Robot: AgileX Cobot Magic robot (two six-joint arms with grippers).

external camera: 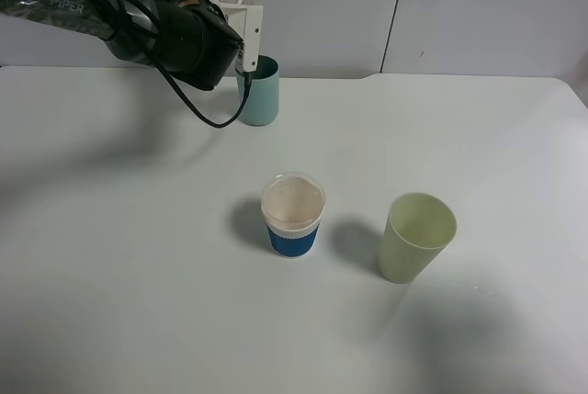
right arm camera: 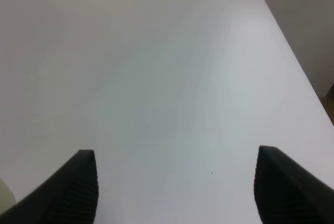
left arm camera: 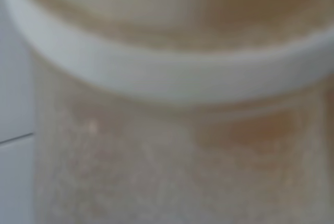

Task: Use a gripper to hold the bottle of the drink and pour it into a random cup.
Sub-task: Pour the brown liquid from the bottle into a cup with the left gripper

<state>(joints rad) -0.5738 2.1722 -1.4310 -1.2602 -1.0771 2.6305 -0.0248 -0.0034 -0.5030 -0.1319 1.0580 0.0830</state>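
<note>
From up high, the left gripper (external camera: 241,40) is hanging right over the rim of the teal cup (external camera: 260,93) at the far side of the table (external camera: 110,275). The fat black arm is blocking most of the claw, so the jaws aren't really showing there. The blue-and-white cup (external camera: 293,215) and the pale yellow-green cup (external camera: 418,236) are sitting well apart from it, nearer the front. In the left wrist view the bottle (left arm camera: 172,145) is filling the whole picture, blurry, with its white neck ring (left arm camera: 172,78) and the brownish drink (left arm camera: 245,130) glowing through the plastic. No fingers are showing, but with the bottle sitting that close to the camera it's looking like the claw is clamped on it. Whether anything is flowing yet, can't tell. In the right wrist view the right gripper (right arm camera: 175,182) is idling over bare table, fingers spread wide and holding nothing. For the pour, the robot is going to want the wide mouth centred over the cup's opening, tipping slowly so the stream isn't overshooting the far rim, and not bumping that light cup.
</note>
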